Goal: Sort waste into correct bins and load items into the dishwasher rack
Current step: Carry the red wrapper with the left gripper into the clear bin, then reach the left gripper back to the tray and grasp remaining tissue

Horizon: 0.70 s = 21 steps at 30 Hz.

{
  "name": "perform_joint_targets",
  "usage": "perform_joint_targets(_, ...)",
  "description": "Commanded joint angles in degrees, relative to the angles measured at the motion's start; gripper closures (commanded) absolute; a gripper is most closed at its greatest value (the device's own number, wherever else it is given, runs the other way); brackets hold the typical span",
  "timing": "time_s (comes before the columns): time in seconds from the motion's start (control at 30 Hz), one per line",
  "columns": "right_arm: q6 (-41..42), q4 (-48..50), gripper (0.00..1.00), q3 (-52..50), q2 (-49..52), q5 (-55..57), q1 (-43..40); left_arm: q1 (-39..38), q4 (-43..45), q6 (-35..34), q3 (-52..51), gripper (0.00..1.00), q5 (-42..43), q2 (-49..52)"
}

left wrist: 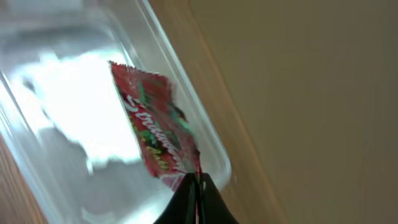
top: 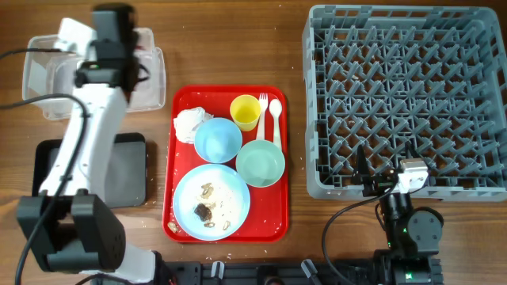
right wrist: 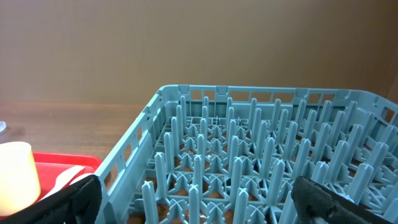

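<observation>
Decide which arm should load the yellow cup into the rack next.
Probably right: the right hand is open, empty, beside the rack; the left hand is shut on a wrapper over the tub.

The tray (top: 269, 212) and wrapper (left wrist: 155, 134) are red, the cup (top: 245, 112) yellow, the rack (top: 404, 87) grey.

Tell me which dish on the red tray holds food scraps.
The large light blue plate, lower left on the red tray; the blue bowl and mint bowl look empty.
</observation>
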Motion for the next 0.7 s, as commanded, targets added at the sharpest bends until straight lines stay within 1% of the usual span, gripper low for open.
perform_joint_targets(0.0,0.48,0.13,0.0,-0.09,0.0,0.0,0.28,5.53,2.14,5.66,-0.17,0.96,1.84,4.02)
perform_joint_targets(0.03,0.48,0.13,0.0,-0.09,0.0,0.0,0.28,6.49,2.54,5.66,-0.17,0.92,2.38,4.79)
perform_joint_targets(0.2,0.46,0.13,0.0,-0.09,0.0,0.0,0.28,9.01,2.84,5.68,-0.17,0.22,4.63,6.47)
perform_joint_targets(0.27,0.46,0.13,0.0,-0.09,0.0,0.0,0.28,9.03,2.93,7.5,-0.17,0.07,7.82,5.9)
perform_joint_targets(0.3,0.48,0.13,0.0,-0.09,0.0,0.0,0.28,8.87,2.91,8.79,-0.15,0.05,10.25,5.4)
perform_joint_targets(0.33,0.46,0.13,0.0,-0.09,0.0,0.0,0.28,8.44,2.62,10.36,-0.15,0.01,14.38,4.5)
perform_joint_targets(0.43,0.48,0.13,0.01,-0.09,0.0,0.0,0.28,6.82,0.66,12.68,-0.15,0.0,24.87,2.73)
perform_joint_targets(0.5,0.48,0.13,0.0,-0.09,0.0,0.0,0.28,5.44,-0.79,15.91,-0.17,0.03,31.36,2.05)
perform_joint_targets(0.53,0.46,0.13,0.0,-0.09,0.0,0.0,0.28,3.85,-1.55,21.16,-0.17,0.06,36.22,1.92)
perform_joint_targets(0.57,0.48,0.13,0.0,-0.09,0.0,0.0,0.28,2.47,-2.25,25.7,-0.17,0.08,38.47,1.95)
perform_joint_targets(0.63,0.46,0.13,0.0,-0.09,0.0,0.0,0.28,-1.6,-5.92,35.04,-0.17,0.08,39.1,2.25)
perform_joint_targets(0.67,0.46,0.13,0.0,-0.09,0.0,0.0,0.28,-3.26,-7.58,37.51,-0.17,0.08,38.56,2.51)
